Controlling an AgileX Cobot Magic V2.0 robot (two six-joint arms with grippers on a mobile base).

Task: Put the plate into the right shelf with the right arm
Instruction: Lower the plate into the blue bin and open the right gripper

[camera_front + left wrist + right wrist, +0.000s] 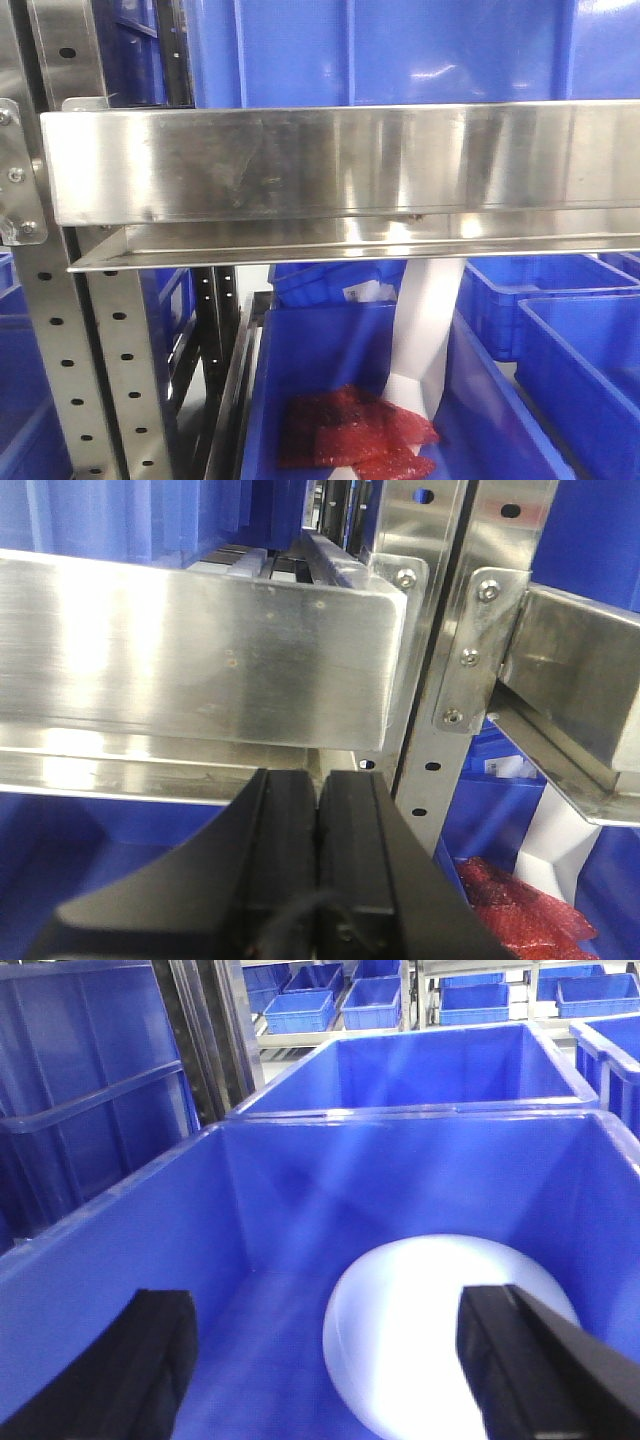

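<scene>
Right wrist-mounted view has the plate (420, 1330) lying flat in a blue bin (290, 1170), lower centre of frame; right fingers (120, 1370) spread wide above it, released, so placing looks done; left fingers (290, 830) clenched on nothing, idle before the shelf (200, 660).

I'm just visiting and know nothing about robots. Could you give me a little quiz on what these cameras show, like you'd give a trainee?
1. True or false: the plate lies inside a blue bin.
2. The left end effector, facing the steel shelf, is: A) wide open, B) shut, with nothing between its fingers, C) holding a cup.
3. Fill in: the right end effector above the plate is ____.
Key: 1 true; 2 B; 3 open.
</scene>
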